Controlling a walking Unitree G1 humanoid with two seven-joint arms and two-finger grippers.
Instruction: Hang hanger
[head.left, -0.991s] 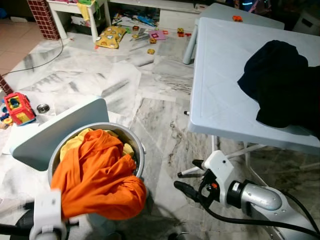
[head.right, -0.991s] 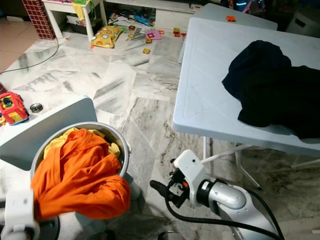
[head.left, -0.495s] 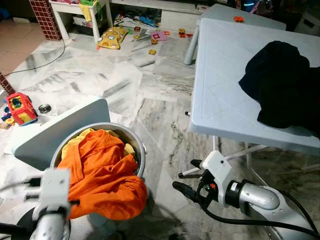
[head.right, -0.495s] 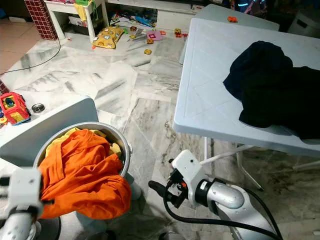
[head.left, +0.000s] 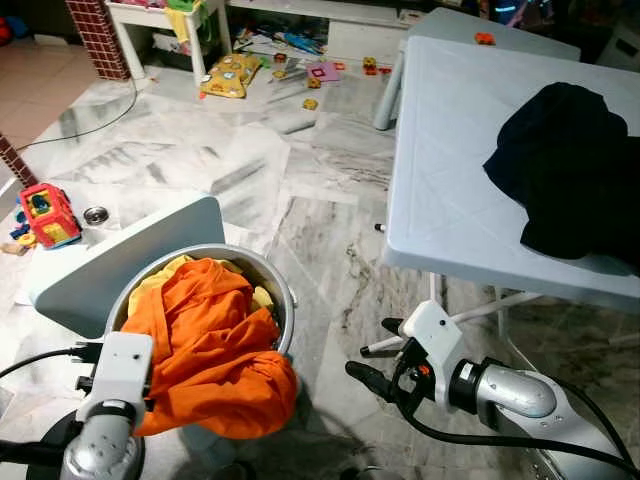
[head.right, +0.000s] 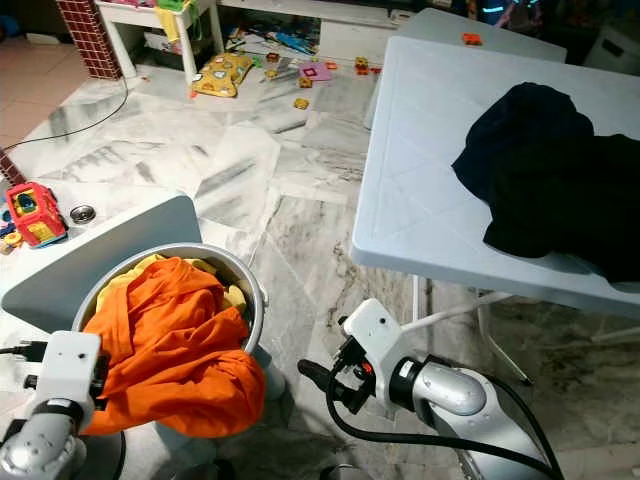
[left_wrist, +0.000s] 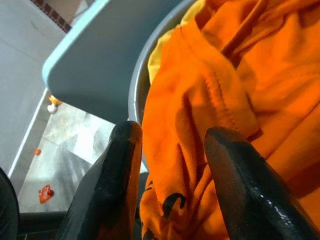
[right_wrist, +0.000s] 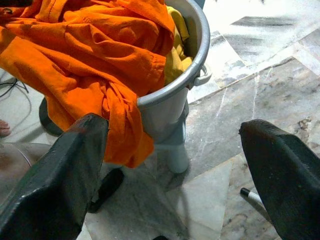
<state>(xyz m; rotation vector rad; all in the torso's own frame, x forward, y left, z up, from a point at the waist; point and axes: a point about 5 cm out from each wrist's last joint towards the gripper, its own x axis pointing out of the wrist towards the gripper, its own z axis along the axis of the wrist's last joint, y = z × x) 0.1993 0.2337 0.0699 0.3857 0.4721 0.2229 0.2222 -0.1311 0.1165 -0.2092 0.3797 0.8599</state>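
An orange garment (head.left: 215, 350) spills over the rim of a metal tub (head.right: 247, 290) on a light-blue chair. The left tool (left_wrist: 172, 150) hovers spread against it; the right tool (right_wrist: 170, 165) hangs released nearby. A dark garment (head.left: 565, 165) lies at the table's (head.left: 450, 180) right edge.

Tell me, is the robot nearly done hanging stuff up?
No, nothing looks hung yet. The orange cloth is heaped in the bucket, spilling over its rim. The left gripper is open right at that cloth, and the right gripper hangs open near the floor. A dark cloth lies on the table.
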